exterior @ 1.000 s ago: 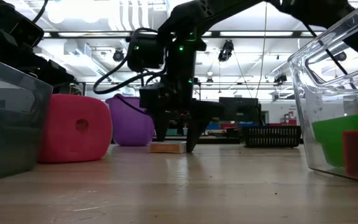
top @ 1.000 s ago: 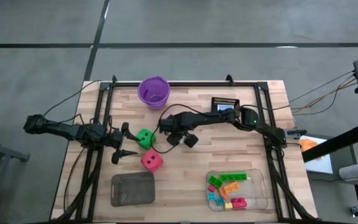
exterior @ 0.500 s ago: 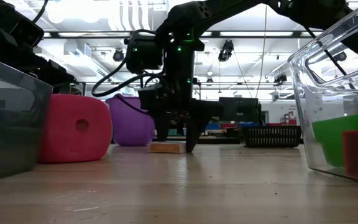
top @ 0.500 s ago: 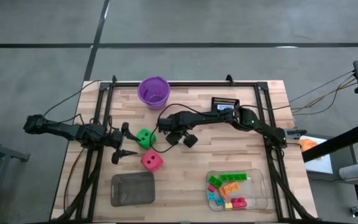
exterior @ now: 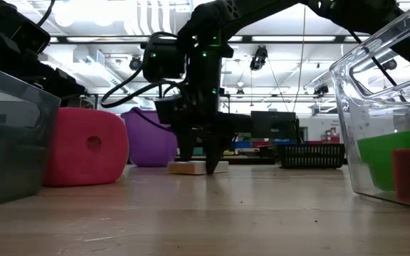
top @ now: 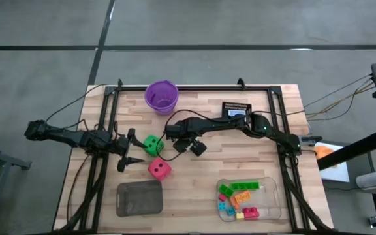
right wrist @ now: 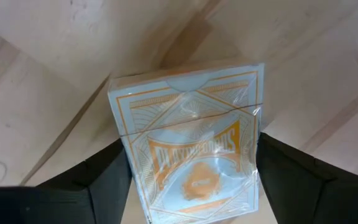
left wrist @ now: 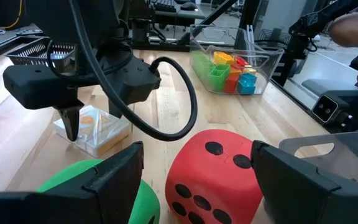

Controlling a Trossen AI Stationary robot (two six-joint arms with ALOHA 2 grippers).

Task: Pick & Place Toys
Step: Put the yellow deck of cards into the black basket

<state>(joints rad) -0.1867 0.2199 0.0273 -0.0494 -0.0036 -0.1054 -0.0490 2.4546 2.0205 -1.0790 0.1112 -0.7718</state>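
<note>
Since the earlier frames, the right end effector (exterior: pixel 201 169) has been shifted slightly toward the green die, and the card pack (exterior: pixel 197 167) beneath it still lies flat on the bench. In the right wrist view, the card pack (right wrist: pixel 188 140), wrapped in clear film with orange print, is seen between the two dark fingers (right wrist: pixel 98 186), which stand just apart from its long edges; the end effector is partly open and firm contact with the pack cannot be confirmed. In the high view, the right end effector (top: pixel 181 145) is positioned near the middle of the bench (top: pixel 194 189), just beside the green die (top: pixel 151 145). The red die (top: pixel 159 169) is located close below the green die. The left end effector (top: pixel 129 151) is held open at the left of both dice, with nothing gripped. Building bricks (top: pixel 240 196) in green, orange, red, yellow and blue are contained in the clear tray (top: pixel 274 196) at the bench's near right. A grey tray (top: pixel 139 198) lies at the near left, and a purple cup (top: pixel 161 96) stands at the far edge.
</note>
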